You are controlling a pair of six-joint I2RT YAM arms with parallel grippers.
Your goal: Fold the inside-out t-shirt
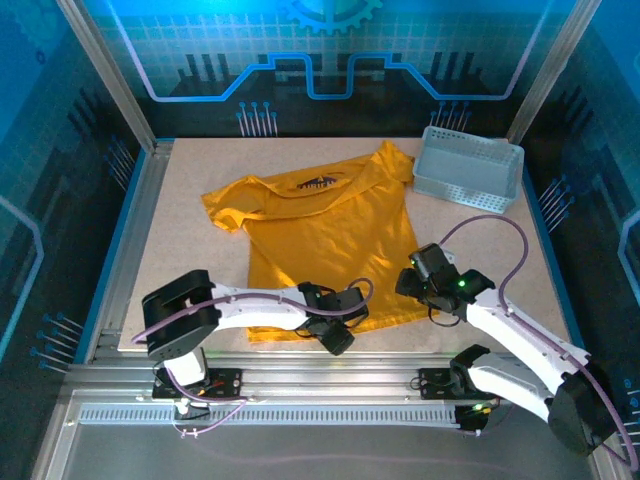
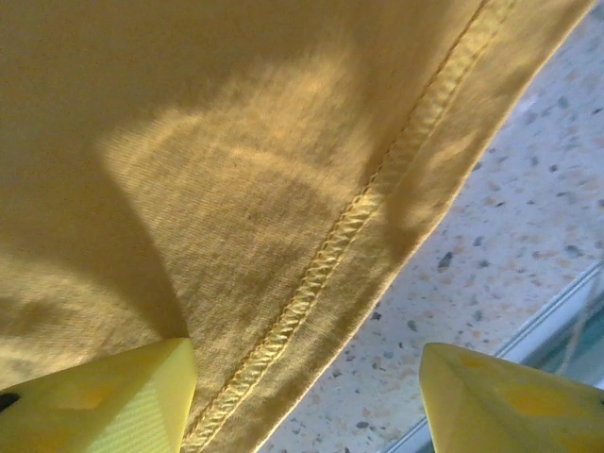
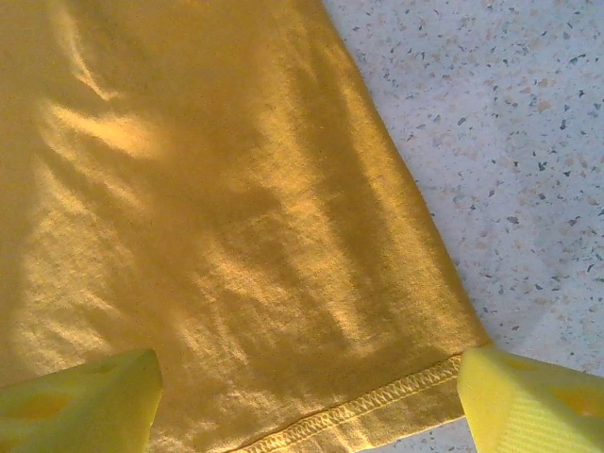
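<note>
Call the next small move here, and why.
Probably close both on the bottom hem of the t-shirt: left gripper and right gripper sit open with fingers straddling that hem, nothing pinched yet, so no fold can start.

A short-sleeved t-shirt of soft fabric (image 1: 320, 235) is coloured mustard yellow, with a small dark print (image 1: 318, 183) at the collar and a hem (image 2: 326, 264) stitched in matching yellow. The flat tabletop (image 1: 190, 250) is speckled beige. A perforated plastic basket (image 1: 468, 168) is coloured pale grey. The fingers of the left gripper (image 2: 307, 401) and right gripper (image 3: 307, 401) are tinted pale yellow.
</note>
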